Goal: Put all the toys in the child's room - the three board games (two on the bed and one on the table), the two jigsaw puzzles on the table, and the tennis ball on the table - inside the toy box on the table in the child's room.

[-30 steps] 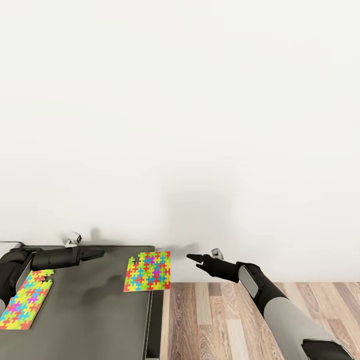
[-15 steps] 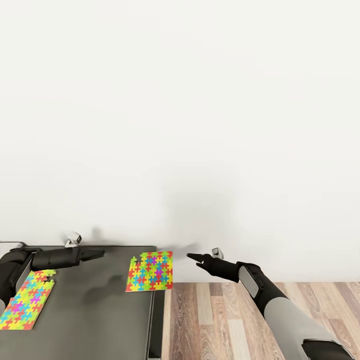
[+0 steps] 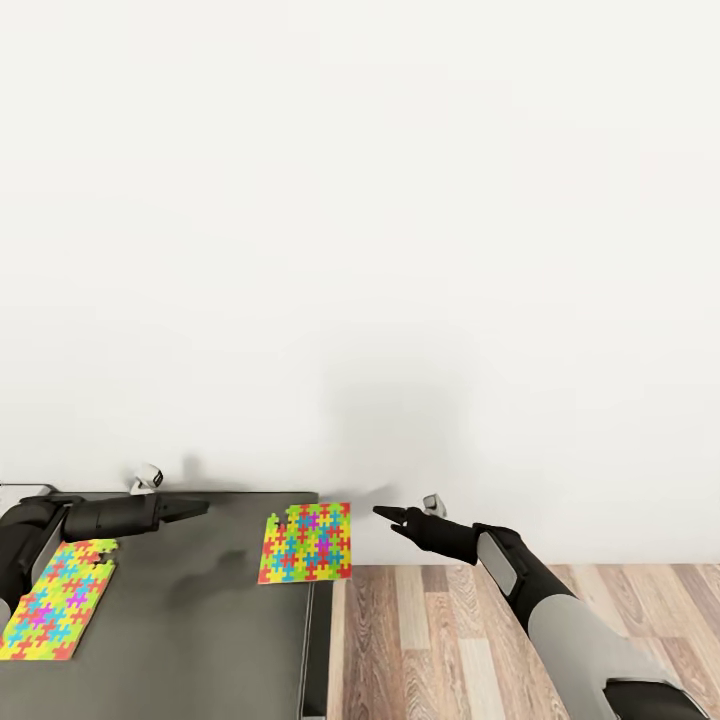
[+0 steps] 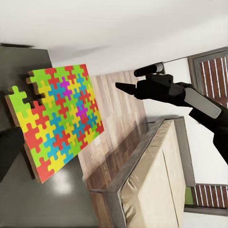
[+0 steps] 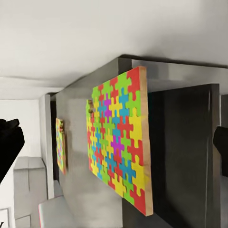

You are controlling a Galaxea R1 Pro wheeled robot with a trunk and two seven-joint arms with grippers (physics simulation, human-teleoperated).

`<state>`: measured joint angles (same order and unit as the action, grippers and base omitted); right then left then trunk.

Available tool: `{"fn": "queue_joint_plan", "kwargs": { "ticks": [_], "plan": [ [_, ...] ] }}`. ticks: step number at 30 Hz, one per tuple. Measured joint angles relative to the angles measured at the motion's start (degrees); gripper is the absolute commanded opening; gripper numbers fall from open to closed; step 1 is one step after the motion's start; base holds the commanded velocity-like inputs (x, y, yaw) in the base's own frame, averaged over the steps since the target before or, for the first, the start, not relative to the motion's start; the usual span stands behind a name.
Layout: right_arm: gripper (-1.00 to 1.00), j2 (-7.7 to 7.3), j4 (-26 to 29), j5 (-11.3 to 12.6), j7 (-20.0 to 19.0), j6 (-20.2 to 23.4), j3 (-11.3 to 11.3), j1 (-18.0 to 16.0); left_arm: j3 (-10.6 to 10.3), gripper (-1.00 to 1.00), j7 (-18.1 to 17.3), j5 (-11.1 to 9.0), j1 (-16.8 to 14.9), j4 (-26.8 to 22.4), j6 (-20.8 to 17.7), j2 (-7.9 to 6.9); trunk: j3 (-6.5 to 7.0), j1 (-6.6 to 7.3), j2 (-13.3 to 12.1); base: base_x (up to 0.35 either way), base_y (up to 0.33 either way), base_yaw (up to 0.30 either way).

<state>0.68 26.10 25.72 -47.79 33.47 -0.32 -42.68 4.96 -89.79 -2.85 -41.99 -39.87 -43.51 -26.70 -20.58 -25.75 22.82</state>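
Over the counter's back edge, the left gripper (image 3: 196, 508) hangs just above the dark top w/ its fingers spread open, nothing in it as far as I can see. Right gripper (image 3: 385, 515) is off past the counter's right edge, out over the wood floor (image 3: 520, 640), also spread open and carrying nothing. Left wrist view shows it too (image 4: 124, 87), fingers open, pointing toward the puzzle.

Between the two grippers sits a jigsaw puzzle (image 3: 305, 542) at the counter's back right corner, and its right side sticks out past the edge, so it's partly hanging in air. Right wrist cam looks straight at it (image 5: 121, 142): thin flat board, lying flat. Neither gripper is touching it.

Second jigsaw puzzle (image 3: 55, 598) is by the counter's left edge, nearer the front, under the left forearm, also lying flat.

Progress-wise, imo basically nothing visible is done. Both puzzles are out on the counter (image 3: 180, 640), not boxed. Bed (image 4: 156, 185) is visible in the left wrist cam, beige mattress, but can't spot any games on the bit that's showing. So at least two puzzles left, prob everything else too, tho I can't confirm that from these views.

Overhanging puzzle looks like the easy one to grab first, since its edge is exposed.
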Motion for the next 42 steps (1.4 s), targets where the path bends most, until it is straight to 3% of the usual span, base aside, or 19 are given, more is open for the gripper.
{"fn": "queue_joint_plan", "kwargs": {
  "ticks": [20,24,33,42],
  "plan": [
    [1.00,0.02,-0.08,-0.05,0.04,-0.04,0.02,0.00,-0.01,1.00,0.00,-0.66,0.84,-2.27,0.13,0.05,0.00,0.00,0.00,0.000,0.017,0.000],
    [1.00,-0.04,-0.09,-0.03,0.04,-0.04,0.03,0.00,-0.01,1.00,0.00,-2.88,2.65,-5.80,-0.07,0.01,0.00,0.00,0.00,0.000,0.000,0.000],
    [1.00,-0.07,-0.09,-0.01,0.05,-0.04,0.01,0.00,-0.05,1.00,-0.01,-11.87,8.02,-14.70,-1.18,-0.48,0.00,0.00,0.00,0.000,0.000,0.000],
    [1.00,-0.07,-0.09,-0.01,0.05,-0.04,0.01,0.00,-0.08,1.00,-0.01,-14.67,10.68,-19.92,-2.36,-0.72,0.00,0.00,0.00,0.000,0.000,0.000]
  ]
}}
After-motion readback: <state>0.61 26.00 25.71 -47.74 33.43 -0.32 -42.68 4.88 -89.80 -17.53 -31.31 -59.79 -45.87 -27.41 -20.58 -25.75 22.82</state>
